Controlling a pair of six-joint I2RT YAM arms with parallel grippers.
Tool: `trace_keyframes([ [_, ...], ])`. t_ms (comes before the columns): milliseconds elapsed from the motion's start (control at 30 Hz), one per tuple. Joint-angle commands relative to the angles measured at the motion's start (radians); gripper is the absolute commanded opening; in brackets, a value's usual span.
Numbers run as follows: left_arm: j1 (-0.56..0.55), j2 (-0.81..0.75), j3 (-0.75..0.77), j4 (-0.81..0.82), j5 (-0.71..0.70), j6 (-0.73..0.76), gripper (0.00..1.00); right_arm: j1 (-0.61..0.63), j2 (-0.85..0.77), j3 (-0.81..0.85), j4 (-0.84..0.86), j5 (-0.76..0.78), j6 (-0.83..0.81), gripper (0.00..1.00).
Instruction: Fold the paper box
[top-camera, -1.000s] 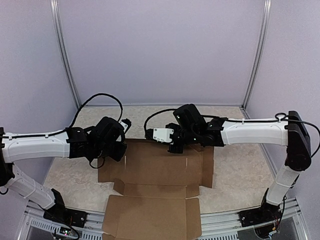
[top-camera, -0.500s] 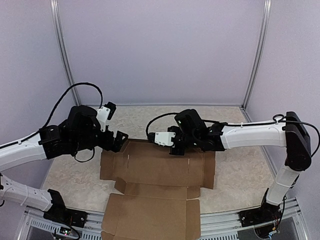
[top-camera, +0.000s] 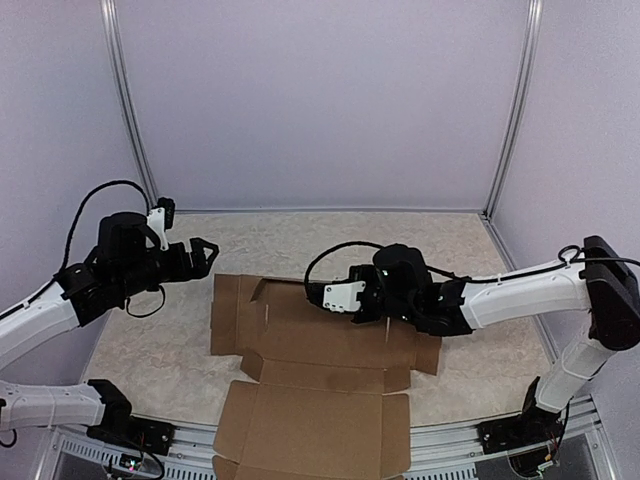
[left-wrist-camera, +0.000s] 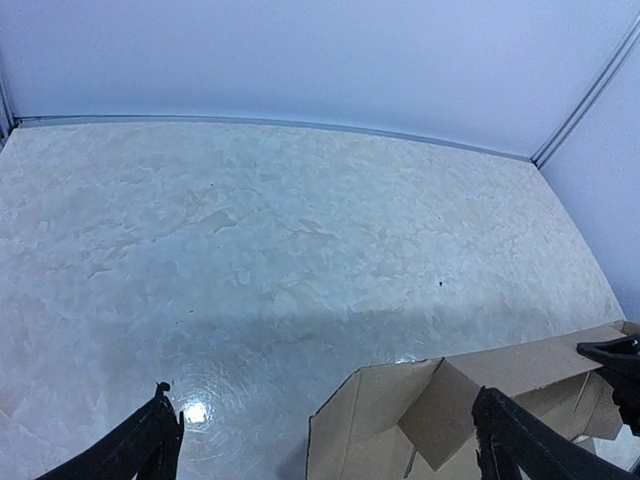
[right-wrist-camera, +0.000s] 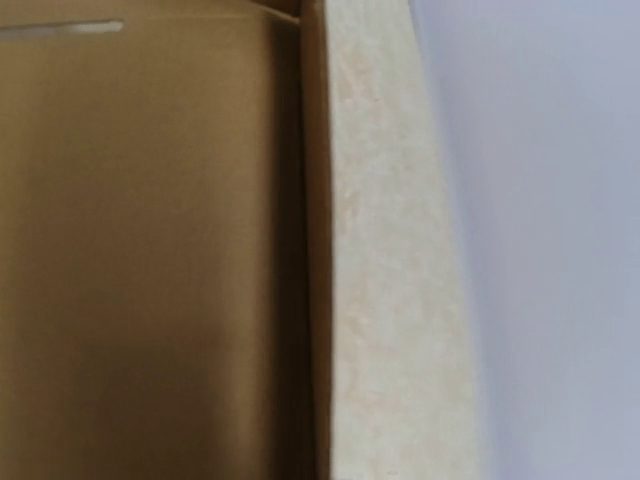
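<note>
Here, the paper box (top-camera: 320, 350) lies unfolded on the marbled counter (top-camera: 140, 350). Its long axis runs near to far, and one end flap overhangs the near edge. The right gripper (top-camera: 335, 300) sits low over the far panel, jaws closed on the raised far flap. Beyond the box's far-left corner, the left gripper (top-camera: 207, 256) hovers, jaws wide and empty.

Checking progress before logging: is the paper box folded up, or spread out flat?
Mostly spread flat: the paper box lies open on the table; a far-left flap and the long far flap stand raised.
</note>
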Motion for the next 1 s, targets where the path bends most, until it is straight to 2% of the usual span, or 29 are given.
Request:
trace_keyframes([
  [0,0.034,-0.001,-0.048,0.044,-0.013,-0.097,0.99,0.050,-0.049,-0.081,0.204,0.126,-0.101,0.00],
  [167,0.095,0.006,-0.125,0.090,0.001,-0.189,0.99,0.100,-0.063,-0.179,0.377,0.212,-0.184,0.00],
  [267,0.153,0.013,-0.182,0.156,0.077,-0.240,0.98,0.132,-0.056,-0.215,0.459,0.250,-0.208,0.00],
  [400,0.183,0.042,-0.215,0.227,0.182,-0.275,0.89,0.171,-0.029,-0.247,0.555,0.305,-0.243,0.00],
  [767,0.173,0.059,-0.354,0.387,0.428,-0.315,0.72,0.239,0.081,-0.275,0.836,0.450,-0.374,0.00],
  [967,0.083,0.070,-0.371,0.446,0.468,-0.300,0.66,0.242,0.118,-0.257,0.854,0.451,-0.378,0.00],
])
